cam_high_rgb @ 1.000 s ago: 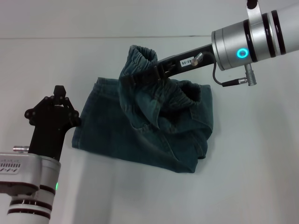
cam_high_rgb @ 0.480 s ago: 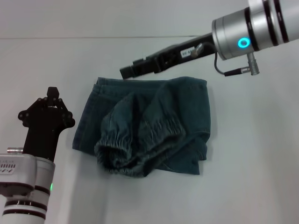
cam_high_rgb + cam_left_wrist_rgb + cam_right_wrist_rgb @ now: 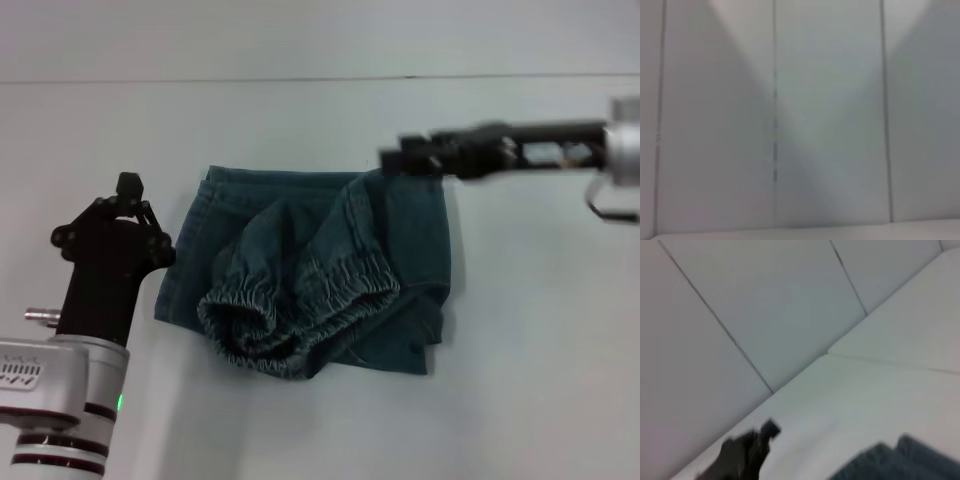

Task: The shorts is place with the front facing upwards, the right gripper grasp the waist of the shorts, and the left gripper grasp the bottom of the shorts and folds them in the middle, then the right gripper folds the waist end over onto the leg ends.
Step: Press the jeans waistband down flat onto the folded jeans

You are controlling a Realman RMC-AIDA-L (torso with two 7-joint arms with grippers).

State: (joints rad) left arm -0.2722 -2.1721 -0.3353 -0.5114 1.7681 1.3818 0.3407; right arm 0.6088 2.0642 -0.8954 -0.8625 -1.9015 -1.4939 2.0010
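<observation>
The blue-green denim shorts (image 3: pixel 400 250) lie folded on the white table; one blurred corner of the shorts (image 3: pixel 890 462) also shows in the right wrist view. Their ruffled waist end (image 3: pixel 290 320) rests bunched on the near half, free of both grippers. I cannot pick out the leg ends beneath it. The right gripper (image 3: pixel 405 158) hovers blurred over the far right corner of the shorts, holding nothing. To the left of the shorts stands the left gripper (image 3: pixel 127 185), pointing up, shut and empty. The dark blurred shape in the right wrist view looks like the left gripper (image 3: pixel 747 450).
The white table (image 3: pixel 540 350) spreads around the shorts, and a pale wall (image 3: pixel 300 40) rises behind its far edge. The left wrist view holds only pale wall panels (image 3: pixel 830 125) with vertical seams.
The right gripper let go of the waist end, which dropped onto the near half of the shorts. That arm then pulled away to the right. The left gripper shifted only slightly.
</observation>
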